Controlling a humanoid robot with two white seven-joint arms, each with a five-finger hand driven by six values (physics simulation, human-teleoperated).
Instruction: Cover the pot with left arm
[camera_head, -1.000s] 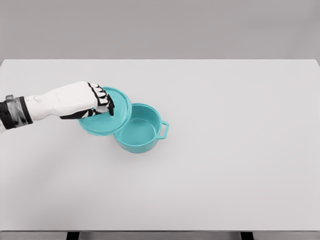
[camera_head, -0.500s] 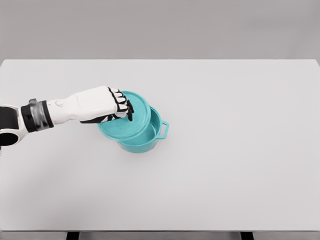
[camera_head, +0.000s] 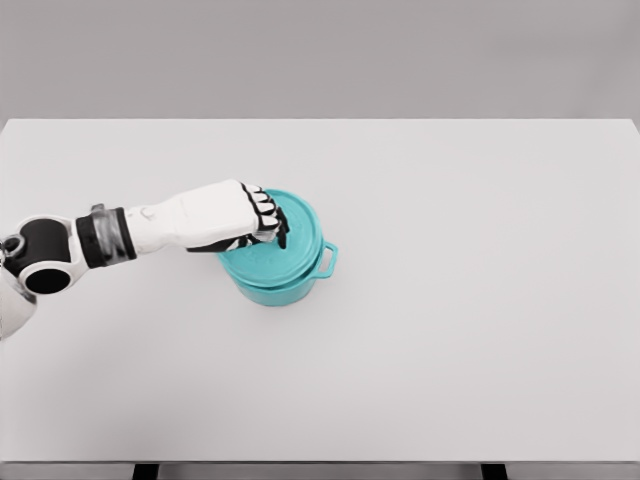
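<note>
One round teal lid (camera_head: 285, 240), smooth and glossy, sitting over the mouth of a round teal pot (camera_head: 275, 285) of the same colour. Lid almost level, tipped slightly, its rim lined up closely with the pot's rim; whether fully seated all round, impossible to tell. Pot resting on the wide white desk (camera_head: 450, 320), left of the middle and about halfway between near and far edges. One small loop handle (camera_head: 329, 258) jutting from the pot's right side, just under the lid's edge. Pot wall showing only below and to the front of the lid; inside hidden.

Left hand (camera_head: 250, 220) white with black joints, lying over the lid's upper left part, coming in from the picture's left. Fingers (camera_head: 272, 222) curled down and closed on something at the lid's centre, presumably its knob, though hidden beneath the hand. Dark fingertips pointing down onto the lid's top surface. Grasping the lid, then, from above.

White forearm (camera_head: 170, 225) stretching back leftward over the desk, ending in a grey and black wrist band (camera_head: 100, 238) and a rounded black joint (camera_head: 45, 270) near the left border.

Plain grey wall (camera_head: 320, 55) beyond the desk's far edge. Two dark desk legs (camera_head: 146, 471) peeping out under the near edge.
</note>
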